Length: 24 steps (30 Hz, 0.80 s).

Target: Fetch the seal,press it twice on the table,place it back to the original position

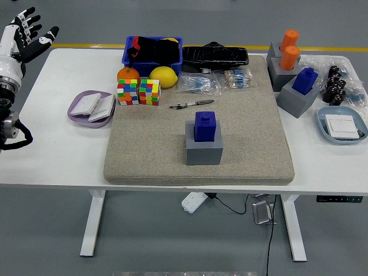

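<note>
Left hand [26, 35] open, fingers spread, off table's left edge; blue seal [204, 126] sits in grey holder [203, 150].

Lab or workshop; grey floor [172, 17] with yellow line [92, 45]

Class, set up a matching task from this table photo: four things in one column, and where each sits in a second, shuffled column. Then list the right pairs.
Things:
1. Blue seal
2. Lemon
3. Purple plate
4. Left hand

Places:
A. Left of the mat, holding white cards
B. On a grey block at the mat's middle
C. Raised off the table's far left corner, fingers spread
D. In front of the blue bin, right of the orange

Pairs: 1-B, 2-D, 3-A, 4-C
</note>
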Each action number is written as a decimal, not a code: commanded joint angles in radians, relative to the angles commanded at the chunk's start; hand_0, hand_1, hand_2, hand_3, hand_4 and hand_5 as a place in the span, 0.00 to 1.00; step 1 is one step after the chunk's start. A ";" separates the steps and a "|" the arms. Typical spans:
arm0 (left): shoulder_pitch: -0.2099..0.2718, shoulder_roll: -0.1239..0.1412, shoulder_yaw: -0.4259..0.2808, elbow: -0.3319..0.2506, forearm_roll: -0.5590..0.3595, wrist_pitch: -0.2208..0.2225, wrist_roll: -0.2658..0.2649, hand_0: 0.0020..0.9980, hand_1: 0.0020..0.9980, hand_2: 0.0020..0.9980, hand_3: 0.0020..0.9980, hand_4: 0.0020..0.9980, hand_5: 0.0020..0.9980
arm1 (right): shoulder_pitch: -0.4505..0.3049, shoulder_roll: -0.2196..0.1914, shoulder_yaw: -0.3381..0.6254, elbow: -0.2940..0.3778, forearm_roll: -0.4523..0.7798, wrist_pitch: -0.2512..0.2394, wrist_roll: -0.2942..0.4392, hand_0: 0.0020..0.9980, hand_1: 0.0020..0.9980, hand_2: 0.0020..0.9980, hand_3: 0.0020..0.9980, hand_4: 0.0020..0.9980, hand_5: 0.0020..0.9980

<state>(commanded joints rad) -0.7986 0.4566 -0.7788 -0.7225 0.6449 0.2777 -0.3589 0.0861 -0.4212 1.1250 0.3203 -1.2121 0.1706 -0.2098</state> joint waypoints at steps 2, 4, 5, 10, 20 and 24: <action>-0.001 0.000 0.000 0.000 0.000 0.000 0.000 0.90 0.87 0.90 0.93 0.80 0.29 | 0.000 0.000 0.001 0.000 0.000 0.000 0.000 0.94 0.79 0.79 0.80 0.86 0.50; -0.002 0.000 0.001 -0.001 0.000 0.001 0.000 0.90 0.87 0.90 0.93 0.80 0.29 | 0.000 -0.001 -0.001 0.001 0.000 0.000 -0.001 0.94 0.79 0.79 0.80 0.86 0.50; -0.002 0.001 0.001 -0.001 -0.001 0.001 0.000 0.90 0.87 0.90 0.93 0.80 0.29 | 0.000 -0.001 -0.001 0.002 0.001 0.000 -0.001 0.94 0.79 0.79 0.80 0.86 0.50; -0.003 0.002 -0.001 0.000 0.000 0.000 0.000 0.90 0.87 0.90 0.93 0.80 0.29 | 0.003 -0.004 -0.003 0.003 0.002 -0.001 -0.001 0.94 0.79 0.79 0.80 0.86 0.50; -0.008 0.001 0.001 -0.001 0.000 0.001 0.000 0.90 0.87 0.90 0.93 0.81 0.29 | 0.001 -0.005 0.003 0.001 0.001 -0.002 -0.003 0.94 0.79 0.79 0.80 0.85 0.50; -0.007 0.000 0.002 -0.002 0.001 0.001 0.001 0.90 0.87 0.90 0.93 0.81 0.29 | 0.001 -0.004 0.001 0.002 0.002 -0.002 -0.003 0.94 0.79 0.79 0.80 0.85 0.50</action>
<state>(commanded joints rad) -0.8056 0.4570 -0.7769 -0.7248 0.6455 0.2784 -0.3580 0.0869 -0.4253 1.1261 0.3220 -1.2106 0.1682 -0.2127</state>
